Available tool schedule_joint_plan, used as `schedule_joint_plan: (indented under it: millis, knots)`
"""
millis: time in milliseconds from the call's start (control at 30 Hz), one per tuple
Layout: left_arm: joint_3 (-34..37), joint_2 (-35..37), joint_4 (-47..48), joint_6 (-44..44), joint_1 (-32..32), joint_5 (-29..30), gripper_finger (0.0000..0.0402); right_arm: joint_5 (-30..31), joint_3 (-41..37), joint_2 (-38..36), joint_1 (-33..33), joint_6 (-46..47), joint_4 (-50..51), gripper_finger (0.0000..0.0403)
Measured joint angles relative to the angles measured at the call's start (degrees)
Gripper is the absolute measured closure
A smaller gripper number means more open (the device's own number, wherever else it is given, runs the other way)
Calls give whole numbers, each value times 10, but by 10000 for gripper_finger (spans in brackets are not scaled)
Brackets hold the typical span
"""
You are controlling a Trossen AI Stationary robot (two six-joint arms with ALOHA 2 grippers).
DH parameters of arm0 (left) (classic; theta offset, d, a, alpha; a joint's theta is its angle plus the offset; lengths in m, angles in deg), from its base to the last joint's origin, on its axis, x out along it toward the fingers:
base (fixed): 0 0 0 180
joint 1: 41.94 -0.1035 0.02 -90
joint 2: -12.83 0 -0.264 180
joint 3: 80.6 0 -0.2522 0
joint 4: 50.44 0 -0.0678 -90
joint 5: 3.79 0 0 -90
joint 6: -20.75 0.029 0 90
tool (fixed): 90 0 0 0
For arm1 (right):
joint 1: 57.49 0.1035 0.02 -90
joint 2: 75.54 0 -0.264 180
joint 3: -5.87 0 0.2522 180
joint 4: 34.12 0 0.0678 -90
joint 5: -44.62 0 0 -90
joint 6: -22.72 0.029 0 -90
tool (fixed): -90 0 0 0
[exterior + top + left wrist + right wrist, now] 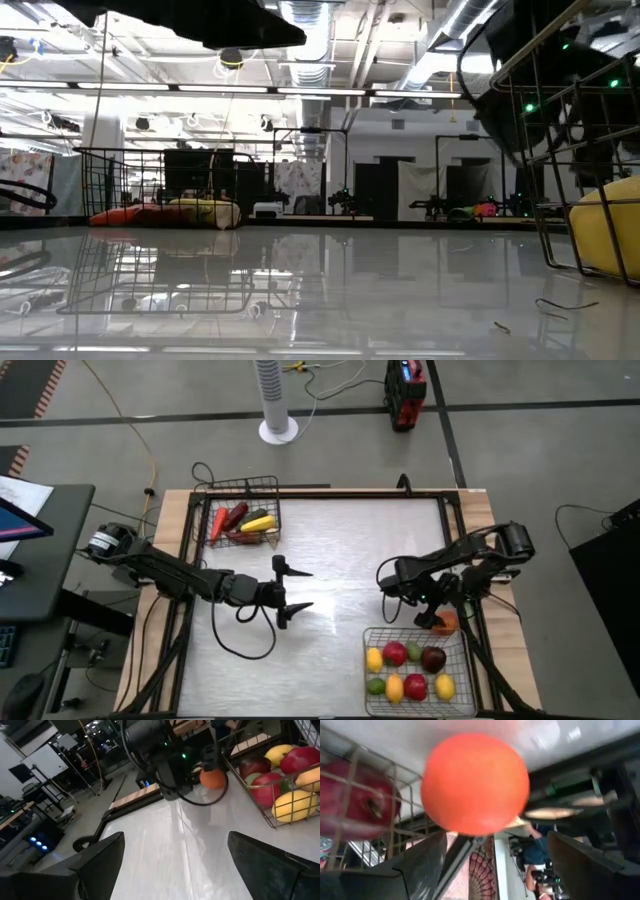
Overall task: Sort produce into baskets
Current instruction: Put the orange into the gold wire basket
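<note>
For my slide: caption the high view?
Right gripper over an orange ball beside the fruit basket; left gripper waits mid-table.

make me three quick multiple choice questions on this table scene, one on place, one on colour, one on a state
1. Where is the orange ball?
A. inside the basket of round fruit
B. on the table just outside that basket
C. in the far basket with the long vegetables

2. What colour is the ball nearest the right gripper?
A. orange
B. green
C. purple

3. How is the left gripper?
A. shut on a pepper
B. open and empty
C. shut on the basket rim

Answers: 1 B, it sits beside the round-fruit basket, not inside it. 2 A, it fills the right wrist view. 3 B, its fingers stand wide apart over bare table.
</note>
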Motion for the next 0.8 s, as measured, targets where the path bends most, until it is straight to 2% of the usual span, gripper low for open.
schedule_joint_plan:
  millis: [167, 400, 467, 600, 800]
  knots:
    - [0, 4, 2, 0, 0, 0, 56, 12, 6, 16, -13, -10, -48, 34]
    - [0, 4, -3, 1, 0, 0, 56, 176, 106, -1, -50, -1, -45, 34]
    - [0, 4, -3, 1, 0, 0, 56, 199, 142, -16, -56, 7, -40, 34]
    - [0, 4, 1, -4, 0, 0, 56, 185, 165, -54, -54, 13, -20, 34]
    - [0, 4, 19, -17, 0, 0, 56, 129, 114, -68, -48, 15, -9, 34]
